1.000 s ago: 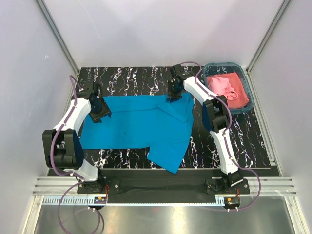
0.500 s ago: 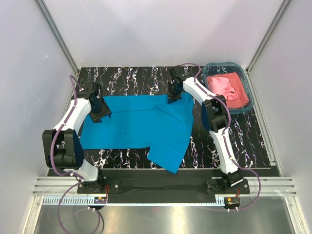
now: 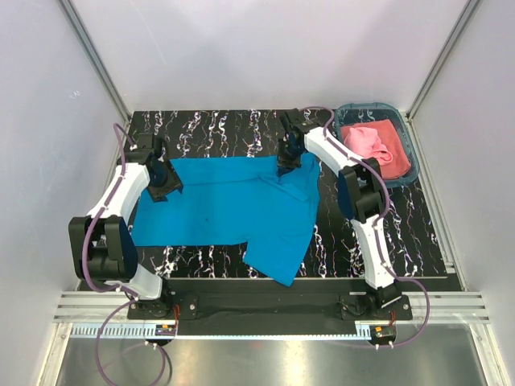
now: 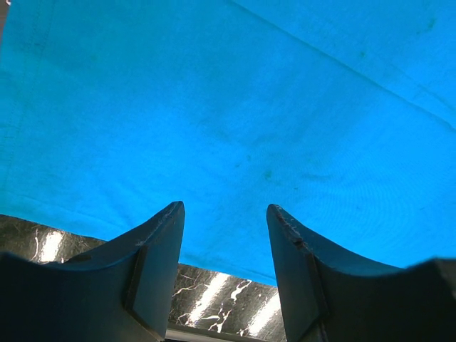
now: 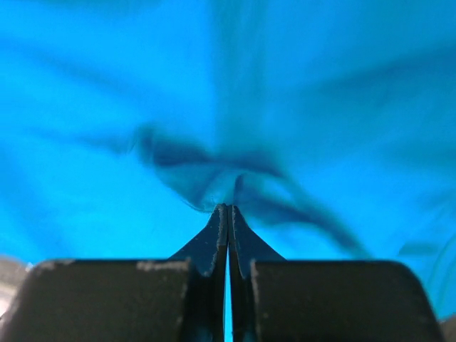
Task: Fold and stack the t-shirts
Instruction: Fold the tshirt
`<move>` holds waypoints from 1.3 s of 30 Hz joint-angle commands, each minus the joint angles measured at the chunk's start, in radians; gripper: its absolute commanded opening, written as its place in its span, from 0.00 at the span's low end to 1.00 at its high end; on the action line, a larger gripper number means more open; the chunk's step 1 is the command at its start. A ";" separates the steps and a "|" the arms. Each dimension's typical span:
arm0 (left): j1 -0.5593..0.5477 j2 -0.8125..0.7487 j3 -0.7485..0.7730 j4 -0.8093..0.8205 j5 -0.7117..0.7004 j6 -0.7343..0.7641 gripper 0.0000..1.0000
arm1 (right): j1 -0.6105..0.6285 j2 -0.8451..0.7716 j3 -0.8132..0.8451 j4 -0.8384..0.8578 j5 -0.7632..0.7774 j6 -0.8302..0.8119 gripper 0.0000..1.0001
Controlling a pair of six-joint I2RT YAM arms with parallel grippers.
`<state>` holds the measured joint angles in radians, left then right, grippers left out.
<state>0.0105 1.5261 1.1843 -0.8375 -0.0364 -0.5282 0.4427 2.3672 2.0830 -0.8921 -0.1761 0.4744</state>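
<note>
Left pincer parted, right pincer clamped tight

We see bare worktop behind the turquoise t-shirt, while the basket blocks the far right corner.

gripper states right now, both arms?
Left gripper: open, empty, over the edge of the blue t-shirt.
Right gripper: closed, pinching a pucker of the blue t-shirt.
</note>
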 commanded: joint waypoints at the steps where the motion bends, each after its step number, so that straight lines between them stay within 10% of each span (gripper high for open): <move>1: -0.003 -0.052 0.024 -0.002 -0.017 0.014 0.56 | 0.048 -0.143 -0.078 -0.031 -0.094 0.058 0.00; 9: -0.001 -0.057 0.018 -0.026 -0.059 0.040 0.57 | 0.156 -0.313 -0.397 0.184 -0.507 0.272 0.23; 15: -0.001 -0.043 0.031 -0.025 -0.043 0.051 0.58 | 0.059 -0.455 -0.381 0.064 -0.176 0.057 0.60; 39: 0.124 0.534 0.431 -0.019 -0.088 0.014 0.52 | -0.061 -0.039 -0.083 0.131 0.385 -0.071 0.57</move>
<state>0.1337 2.0319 1.5520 -0.8764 -0.0952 -0.5030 0.3798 2.2745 1.9308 -0.8276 0.1249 0.4374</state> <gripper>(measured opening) 0.519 0.562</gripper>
